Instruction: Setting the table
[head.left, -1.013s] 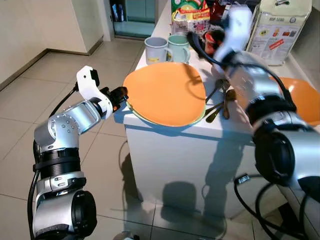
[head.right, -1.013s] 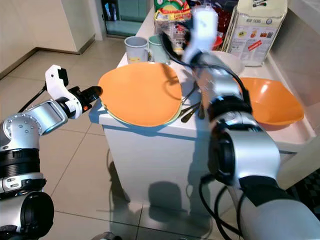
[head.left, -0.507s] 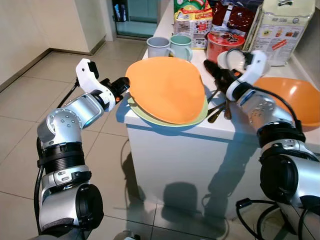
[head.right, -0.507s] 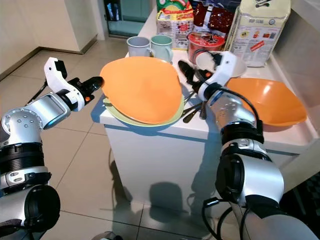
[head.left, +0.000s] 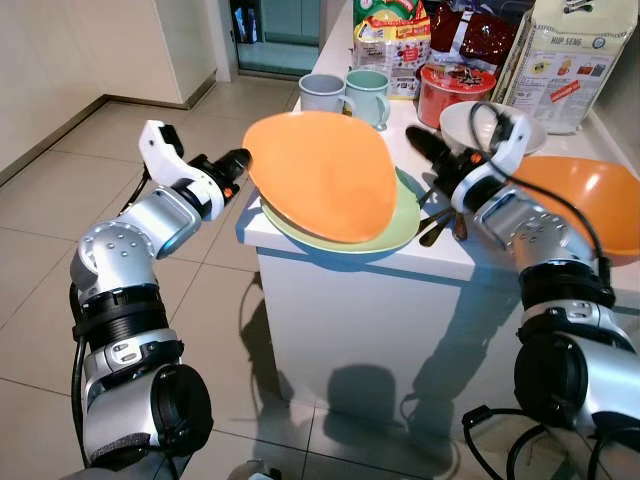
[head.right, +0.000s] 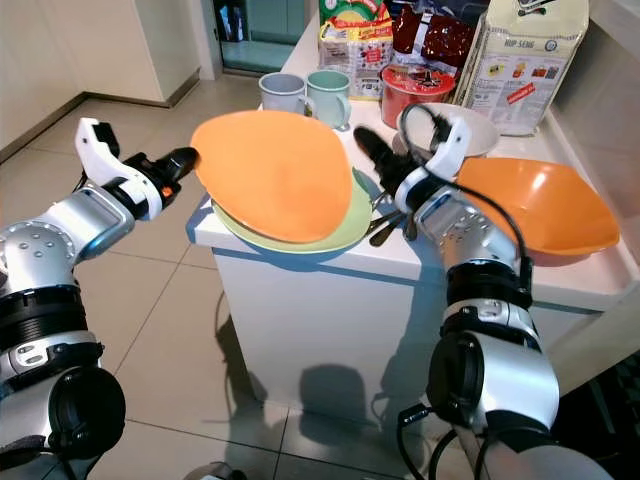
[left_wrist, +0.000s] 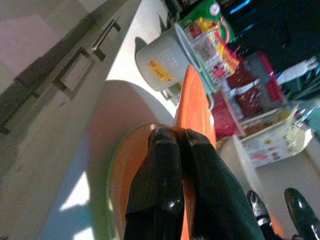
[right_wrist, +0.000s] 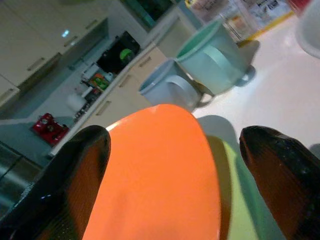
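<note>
Over the white counter I now see the orange plate tilted higher off the green plate than a moment ago, my left gripper clamped on its rim, my right gripper spread wide and nearing its far edge.

We're facing a white counter block with a pale top, standing on a floor of large beige tiles with dark grout lines. Cream wall on our left, skirting along its base. Ahead, a doorway into a darker, teal-toned room. Bright light, hard shadows on the counter front and on the tiles beneath it.
</note>
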